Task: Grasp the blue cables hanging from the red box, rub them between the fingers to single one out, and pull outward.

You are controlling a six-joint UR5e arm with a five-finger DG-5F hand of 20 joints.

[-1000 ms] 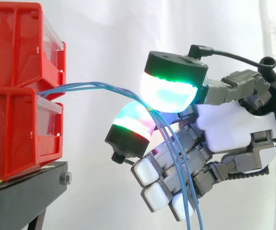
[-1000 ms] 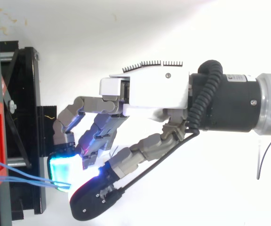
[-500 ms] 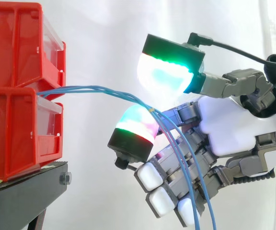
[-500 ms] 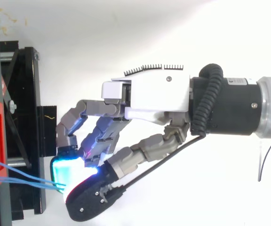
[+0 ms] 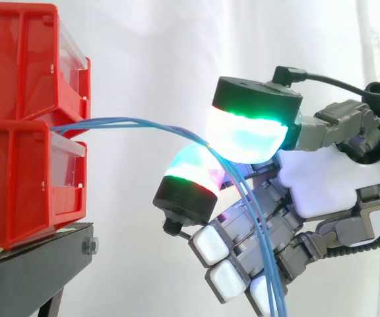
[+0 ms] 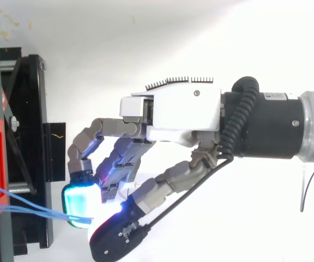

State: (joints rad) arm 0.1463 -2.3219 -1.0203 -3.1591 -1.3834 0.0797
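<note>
Side view, nearest the camera: the blue cables (image 5: 130, 121) drop from the pinch point across the front of the curled lower fingers (image 5: 211, 243) and leave the bottom edge. The robot hand (image 5: 322, 191) enters from the right and is closed on these cables, which are nipped between two glowing pads: an upper pad (image 5: 246, 135) showing white and cyan with a green rim, and a lower pad (image 5: 193, 175) showing cyan, green and red. From the pinch the cables run nearly level leftward to the gap between the upper red bin (image 5: 18, 59) and the lower red bin (image 5: 18, 185). Both bins sit stacked on the black stand (image 5: 25, 277). The white curtain (image 5: 150, 53) hangs behind
</note>
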